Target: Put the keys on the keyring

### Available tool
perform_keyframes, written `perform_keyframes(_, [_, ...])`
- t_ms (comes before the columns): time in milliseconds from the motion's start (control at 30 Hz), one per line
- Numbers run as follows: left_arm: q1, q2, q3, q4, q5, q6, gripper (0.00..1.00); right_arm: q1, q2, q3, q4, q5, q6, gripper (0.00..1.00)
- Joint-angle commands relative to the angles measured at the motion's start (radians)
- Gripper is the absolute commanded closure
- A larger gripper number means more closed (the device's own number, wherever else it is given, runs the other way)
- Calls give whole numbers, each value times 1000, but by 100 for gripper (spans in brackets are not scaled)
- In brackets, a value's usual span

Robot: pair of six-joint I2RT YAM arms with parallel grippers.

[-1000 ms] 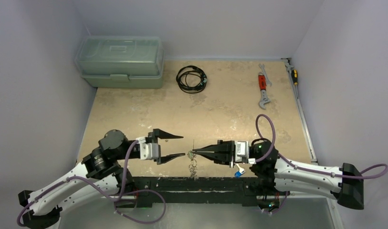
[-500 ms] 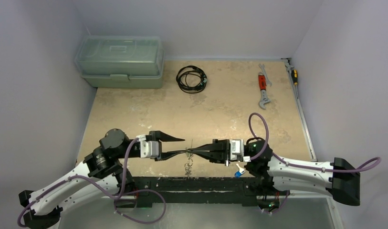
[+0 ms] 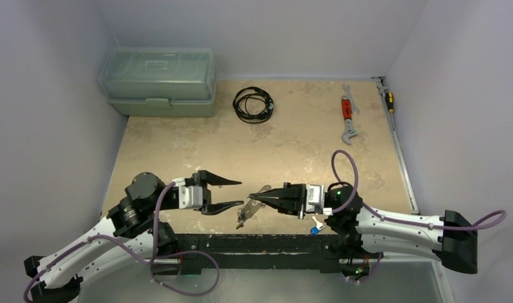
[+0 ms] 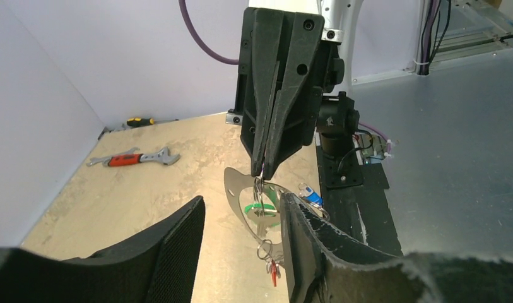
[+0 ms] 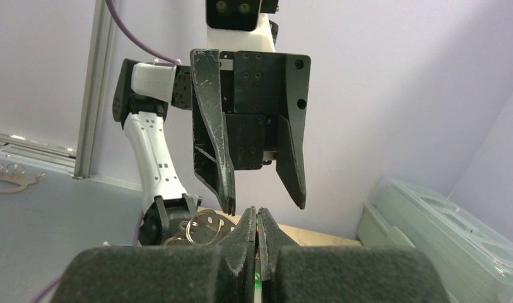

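Top external | left tool (image 3: 241,193) apart | right tool (image 3: 252,197) clamped on keyring (image 3: 246,210) | toolbox (image 3: 158,82) lid closed

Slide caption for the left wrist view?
Right gripper, shut on the keyring, dangles keys just ahead of the open left gripper.

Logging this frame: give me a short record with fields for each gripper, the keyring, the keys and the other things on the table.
left gripper: open, empty, tips facing the right gripper
right gripper: shut on the thin silvery wire keyring
green-headed and red-tagged keys: hanging with the keyring below the right gripper's tips
blue-tagged key: apart from the bunch, near the right arm's base
far side of table: green translucent plastic box, black coiled cable, red-handled wrench
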Motion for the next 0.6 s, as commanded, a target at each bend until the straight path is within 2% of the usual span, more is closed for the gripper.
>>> perform_keyframes(0, [7, 15, -3, 47, 48, -24, 55, -2, -6, 37, 54, 43, -25, 100])
perform_keyframes(167, [16, 83, 18, 41, 91, -31, 58, -1, 28, 57, 100, 14, -5, 100])
perform_keyframes(400, [34, 98, 11, 84, 106, -51, 68, -2, 73, 70, 167, -24, 29, 100])
perform_keyframes(567, [42, 99, 9, 90, 106, -54, 82, -2, 86, 72, 188, -34, 39, 100])
